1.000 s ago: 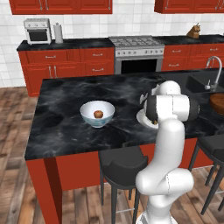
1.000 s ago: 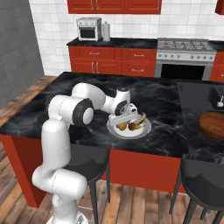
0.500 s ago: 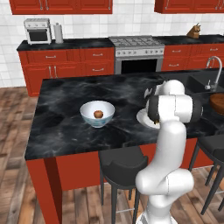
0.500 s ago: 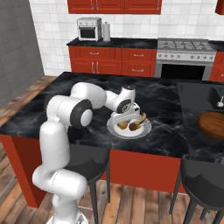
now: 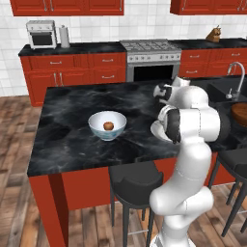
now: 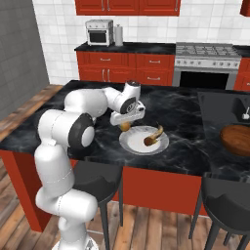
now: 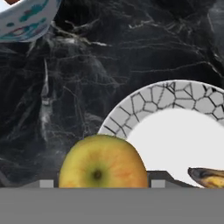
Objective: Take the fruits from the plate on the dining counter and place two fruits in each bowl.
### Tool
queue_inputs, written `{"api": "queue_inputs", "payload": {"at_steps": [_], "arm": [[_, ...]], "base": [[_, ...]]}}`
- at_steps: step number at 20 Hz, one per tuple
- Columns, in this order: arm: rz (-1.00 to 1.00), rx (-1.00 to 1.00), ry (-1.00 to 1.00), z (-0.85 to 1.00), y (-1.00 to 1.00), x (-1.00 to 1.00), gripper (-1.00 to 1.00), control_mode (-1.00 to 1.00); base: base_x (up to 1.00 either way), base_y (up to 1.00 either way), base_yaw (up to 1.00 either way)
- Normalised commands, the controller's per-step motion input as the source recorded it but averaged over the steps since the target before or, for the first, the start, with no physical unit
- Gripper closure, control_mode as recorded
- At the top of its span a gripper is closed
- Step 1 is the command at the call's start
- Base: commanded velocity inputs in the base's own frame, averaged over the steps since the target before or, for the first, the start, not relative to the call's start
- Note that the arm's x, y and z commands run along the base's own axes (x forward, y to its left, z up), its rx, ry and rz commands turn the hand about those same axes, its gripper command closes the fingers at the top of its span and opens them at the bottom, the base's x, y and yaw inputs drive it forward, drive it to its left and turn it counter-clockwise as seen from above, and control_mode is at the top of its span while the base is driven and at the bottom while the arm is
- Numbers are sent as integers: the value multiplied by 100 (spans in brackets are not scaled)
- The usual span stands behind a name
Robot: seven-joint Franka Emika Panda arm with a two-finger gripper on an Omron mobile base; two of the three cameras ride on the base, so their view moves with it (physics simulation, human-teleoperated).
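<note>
My gripper (image 6: 126, 122) is shut on a yellow-orange apple (image 6: 126, 126) and holds it just above the left rim of the white plate (image 6: 134, 146) on the black marble dining counter (image 5: 72, 120). In the hand view the apple (image 7: 103, 162) sits between my fingertips (image 7: 46, 183), with the plate's crackled rim (image 7: 144, 105) behind it. A banana (image 6: 157, 131) and a reddish-brown fruit (image 6: 148, 141) lie on the plate. To the left on the counter stands the white bowl (image 5: 96, 126) with one small brownish-red fruit (image 5: 109, 126) in it. The bowl's edge (image 7: 26, 17) shows at the hand view's top left.
Dark stools (image 5: 135, 181) stand along the counter's near side. A brown round wooden item (image 6: 237, 139) and a sink with a faucet (image 5: 234, 79) are at the counter's right end. Red cabinets and a stove (image 5: 147, 46) line the far wall.
The jaws have shut on the yellow apple. The hand has carried it left from over the plate's middle to its left rim.
</note>
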Motion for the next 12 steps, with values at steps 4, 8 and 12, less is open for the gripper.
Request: {"api": "queue_inputs", "payload": {"at_steps": [4, 8, 12], "arm": [[-14, 0, 0, 42, 95, 0, 100, -100], [-12, 1, 0, 38, 98, 6, 100, -100], [-4, 5, 2, 37, 96, 10, 100, -100]], "base": [[0, 0, 0], [0, 0, 0], [0, 0, 0]]}}
